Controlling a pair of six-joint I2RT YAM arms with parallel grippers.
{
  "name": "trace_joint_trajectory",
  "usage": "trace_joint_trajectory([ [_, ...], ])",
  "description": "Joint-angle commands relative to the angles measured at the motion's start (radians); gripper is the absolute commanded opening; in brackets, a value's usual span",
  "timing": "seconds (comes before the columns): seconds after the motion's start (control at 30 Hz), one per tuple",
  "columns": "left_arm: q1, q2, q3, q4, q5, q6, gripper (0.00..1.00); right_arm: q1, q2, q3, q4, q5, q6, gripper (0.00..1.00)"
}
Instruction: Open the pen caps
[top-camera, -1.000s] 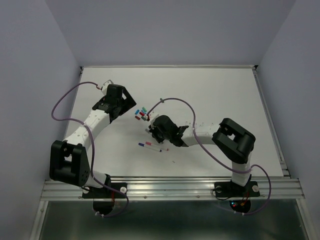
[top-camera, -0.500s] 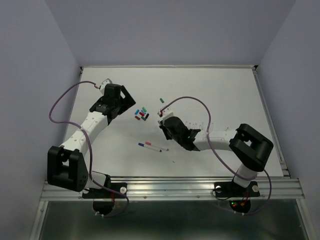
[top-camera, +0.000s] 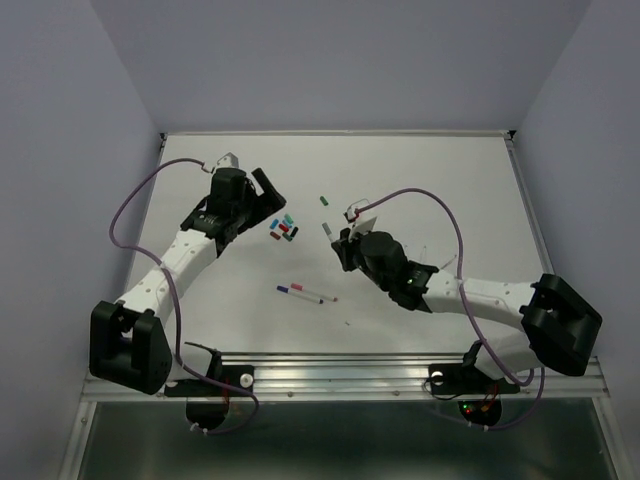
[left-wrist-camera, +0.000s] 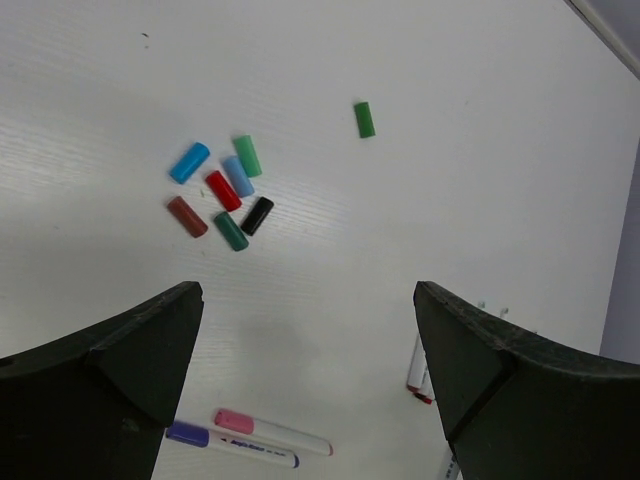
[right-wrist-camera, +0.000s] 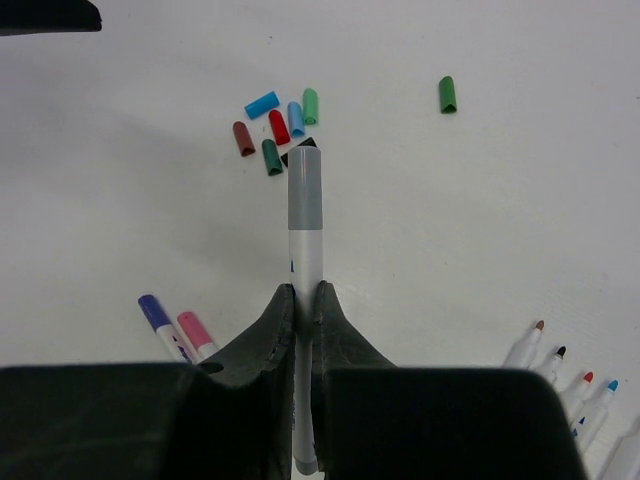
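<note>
Stubby plastic pen caps (left-wrist-camera: 222, 190) in blue, green, pale blue, red, black, maroon and teal lie loose in a tight cluster on the white table (left-wrist-camera: 450, 200), left of its centre. One more green cap (left-wrist-camera: 364, 119) lies alone, to the right of them and a little farther back. The left gripper (left-wrist-camera: 305, 290) hovers just left of the cluster, its fingers spread wide with nothing between them. The right gripper (right-wrist-camera: 305, 300), right of the cluster, pinches a white pen with a grey cap (right-wrist-camera: 304, 200) by its barrel, capped end toward the cluster. Two white pens (left-wrist-camera: 275, 433), capped purple and pink, lie side by side on the near side of the cluster. Several uncapped pens (right-wrist-camera: 522, 350) lie beside the right arm.
</note>
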Motion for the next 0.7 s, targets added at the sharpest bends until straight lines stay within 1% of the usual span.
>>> trace_joint_trajectory([
  [0.0,-0.060,-0.034,0.000,0.073,0.050,0.027,0.99,0.001,-0.036,-0.011,0.036,-0.009,0.004,0.01],
  [0.07,-0.072,-0.034,0.003,0.081,0.049,0.030,0.99,0.001,-0.039,-0.008,0.022,0.003,0.008,0.01],
  [0.2,-0.106,-0.030,0.008,0.099,0.065,0.036,0.99,0.001,-0.056,-0.008,0.025,-0.029,-0.004,0.01],
  [0.3,-0.121,-0.014,0.009,0.115,0.087,0.038,0.99,0.001,-0.066,-0.005,0.033,-0.009,0.016,0.01],
  [0.53,-0.149,0.028,0.008,0.182,0.216,0.006,0.99,0.001,-0.043,0.024,0.050,-0.034,0.022,0.01],
  [0.57,-0.154,0.033,0.011,0.214,0.220,0.004,0.99,0.001,-0.036,0.030,0.052,-0.032,0.022,0.01],
  [0.67,-0.170,0.052,0.023,0.217,0.234,0.000,0.99,0.001,-0.014,0.053,0.052,-0.023,0.019,0.01],
])
